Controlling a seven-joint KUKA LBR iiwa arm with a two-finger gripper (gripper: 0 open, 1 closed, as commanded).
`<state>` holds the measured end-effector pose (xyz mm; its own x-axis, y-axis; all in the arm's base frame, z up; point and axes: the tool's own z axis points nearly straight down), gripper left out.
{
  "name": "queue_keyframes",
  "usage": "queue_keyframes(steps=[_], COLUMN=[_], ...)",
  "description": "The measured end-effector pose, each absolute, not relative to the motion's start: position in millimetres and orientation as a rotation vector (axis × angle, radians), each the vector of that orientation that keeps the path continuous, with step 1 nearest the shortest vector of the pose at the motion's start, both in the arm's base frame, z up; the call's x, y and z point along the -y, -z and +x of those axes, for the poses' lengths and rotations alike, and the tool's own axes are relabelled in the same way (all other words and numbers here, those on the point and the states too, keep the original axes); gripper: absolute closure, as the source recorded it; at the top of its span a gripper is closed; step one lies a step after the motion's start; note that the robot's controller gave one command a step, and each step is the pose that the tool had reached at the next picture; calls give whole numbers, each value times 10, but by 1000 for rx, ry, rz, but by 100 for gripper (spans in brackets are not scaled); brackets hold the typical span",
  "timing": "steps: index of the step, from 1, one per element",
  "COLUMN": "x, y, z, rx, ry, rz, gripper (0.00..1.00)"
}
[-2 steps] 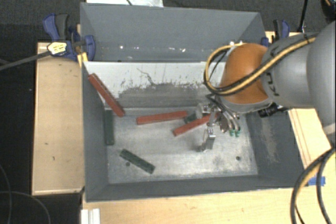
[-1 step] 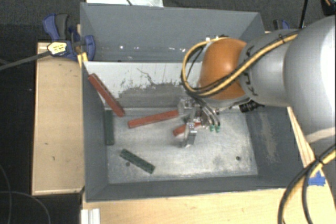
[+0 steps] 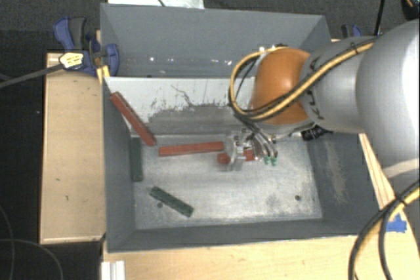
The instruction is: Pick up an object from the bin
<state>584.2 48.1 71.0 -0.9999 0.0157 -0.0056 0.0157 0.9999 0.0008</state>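
Gripper [image 3: 237, 157] sits low at centre frame, over a separate red piece just past the right end of a flat-lying red-brown bar [image 3: 190, 149]. Spread or clamped: cannot tell. Risk: if gripped off-centre, the red piece may pivot and slip free.

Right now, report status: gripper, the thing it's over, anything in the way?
Gripper low over separate red piece, just past right end of red stick, mid-bin. To its left, other red stick, green stick by left wall, green stick at front: none in the way.
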Motion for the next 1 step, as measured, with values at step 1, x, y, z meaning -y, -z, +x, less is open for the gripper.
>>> queue_keyframes(steps=[1], x=[-480], y=[-2158], z=[5836], rx=[-3130], ry=[-1], rz=[-4], gripper=[100])
